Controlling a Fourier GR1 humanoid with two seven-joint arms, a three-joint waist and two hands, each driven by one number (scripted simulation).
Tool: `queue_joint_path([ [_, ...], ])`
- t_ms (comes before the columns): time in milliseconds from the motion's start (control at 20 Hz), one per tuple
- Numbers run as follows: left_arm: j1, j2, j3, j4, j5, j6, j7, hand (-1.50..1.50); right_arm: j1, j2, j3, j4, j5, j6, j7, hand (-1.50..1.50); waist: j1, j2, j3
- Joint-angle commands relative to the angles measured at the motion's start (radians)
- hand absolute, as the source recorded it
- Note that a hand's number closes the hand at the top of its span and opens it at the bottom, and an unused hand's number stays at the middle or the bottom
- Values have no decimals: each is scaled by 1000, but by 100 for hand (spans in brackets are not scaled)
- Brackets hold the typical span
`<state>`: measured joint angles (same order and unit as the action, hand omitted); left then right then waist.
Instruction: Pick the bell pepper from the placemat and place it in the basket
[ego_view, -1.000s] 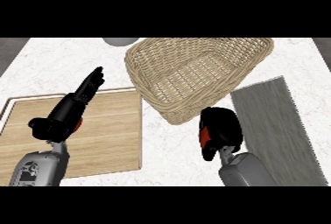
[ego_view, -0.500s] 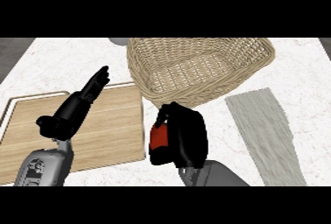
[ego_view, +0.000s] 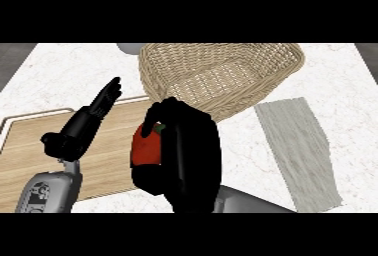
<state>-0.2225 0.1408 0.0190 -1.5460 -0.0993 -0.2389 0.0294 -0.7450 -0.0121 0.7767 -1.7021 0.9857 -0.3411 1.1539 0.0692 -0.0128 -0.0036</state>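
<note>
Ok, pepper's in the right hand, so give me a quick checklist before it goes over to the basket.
1. Grasp: right hand curled round the red bell pepper: ok.
2. Pepper off the grey placemat: ok, the mat lies bare to the right.
3. Basket upright with its mouth open: ok, nothing visible inside.
4. Path to the basket: ok, its near rim lies just beyond the hand.
5. Left hand out of the way: ok, open over the wooden board, left of the path.
6. Clearance of the pepper above the rim: cannot tell.
</note>
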Motion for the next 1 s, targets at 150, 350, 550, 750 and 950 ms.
queue_joint_path([
  [150, 21, 25, 29, 9, 12, -11, -19, 0, -208, 11, -68, 42, 42, 29, 331, 150, -20, -5, -2],
  [350, 9, 20, 25, -19, 13, -5, 8, 0, -265, 11, -125, 142, 45, 30, 333, 150, -21, 0, -1],
  [550, -11, 14, 18, -11, -2, 7, 11, 0, -361, 11, -195, 227, 39, 31, 333, 150, -20, 5, -1],
  [750, 0, 28, 43, -31, 20, -1, -1, 0, -445, 11, -311, 351, 70, 29, 314, 150, -20, 11, 1],
  [950, 39, 16, 28, 2, 0, 3, -41, 0, -490, 11, -406, 437, 130, -25, 281, 150, -31, 16, 1],
])
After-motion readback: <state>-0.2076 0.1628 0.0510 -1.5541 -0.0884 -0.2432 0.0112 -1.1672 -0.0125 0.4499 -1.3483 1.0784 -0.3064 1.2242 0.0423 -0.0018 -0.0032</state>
